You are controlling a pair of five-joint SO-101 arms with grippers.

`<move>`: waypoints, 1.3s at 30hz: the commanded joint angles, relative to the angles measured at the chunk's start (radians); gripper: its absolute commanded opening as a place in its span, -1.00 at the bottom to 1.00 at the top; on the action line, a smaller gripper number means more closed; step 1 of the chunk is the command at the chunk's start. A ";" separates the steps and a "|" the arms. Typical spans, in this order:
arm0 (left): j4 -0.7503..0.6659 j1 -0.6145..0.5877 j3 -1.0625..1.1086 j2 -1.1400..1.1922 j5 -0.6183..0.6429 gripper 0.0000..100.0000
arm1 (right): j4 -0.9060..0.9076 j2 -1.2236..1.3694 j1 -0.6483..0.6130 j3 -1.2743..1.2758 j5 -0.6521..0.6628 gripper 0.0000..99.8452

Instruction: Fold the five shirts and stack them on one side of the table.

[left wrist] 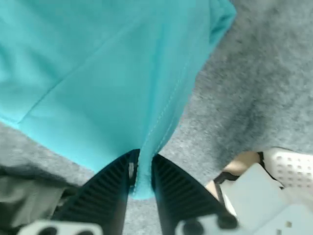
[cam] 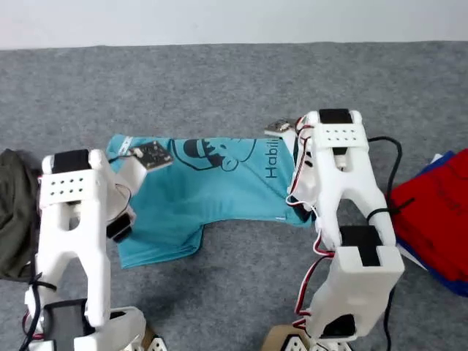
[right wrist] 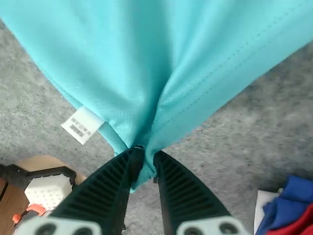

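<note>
A teal shirt [cam: 208,194] with a dark print lies across the grey table between the two arms, partly folded. In the left wrist view my left gripper [left wrist: 142,174] is shut on the teal shirt's [left wrist: 112,73] hem, pinching the cloth between its black fingers [left wrist: 168,191]. The right gripper [right wrist: 144,166] is likewise shut on a gathered edge of the teal shirt [right wrist: 161,54], close to a white care label [right wrist: 81,124]. From above, the left arm [cam: 73,212] stands at the shirt's left end and the right arm [cam: 340,183] at its right end.
A dark olive garment [cam: 14,212] lies at the table's left edge. A pile of red and blue cloth [cam: 439,216] sits at the right edge, its blue corner [right wrist: 288,210] visible from the right wrist. Grey table [cam: 234,80] stretches open behind the shirt.
</note>
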 commanded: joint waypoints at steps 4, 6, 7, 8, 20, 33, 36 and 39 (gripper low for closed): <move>0.028 -0.006 0.039 -0.034 -0.009 -0.96 | -0.105 -0.064 -0.007 0.075 0.009 -0.97; 0.028 -0.006 0.054 -0.035 -0.012 -0.87 | -0.124 -0.064 -0.005 0.097 0.011 -0.97; 0.028 -0.006 0.056 -0.035 -0.012 -0.83 | -0.128 -0.065 -0.005 0.100 0.012 -0.95; 0.028 -0.006 0.056 -0.038 -0.012 -0.81 | -0.127 -0.065 -0.008 0.101 0.011 -0.90; 0.029 -0.009 -0.099 -0.044 -0.003 -0.76 | -0.007 -0.186 -0.012 -0.081 0.009 -0.49; -0.270 -0.005 -0.272 -0.052 0.338 -0.99 | -0.242 -0.074 -0.022 -0.184 0.008 -0.94; -0.385 0.000 -0.249 -0.009 0.417 -0.99 | -0.306 -0.012 -0.025 -0.184 0.008 -0.95; -0.503 0.000 -0.240 0.061 0.473 -0.99 | -0.397 0.050 -0.025 -0.186 -0.017 -0.99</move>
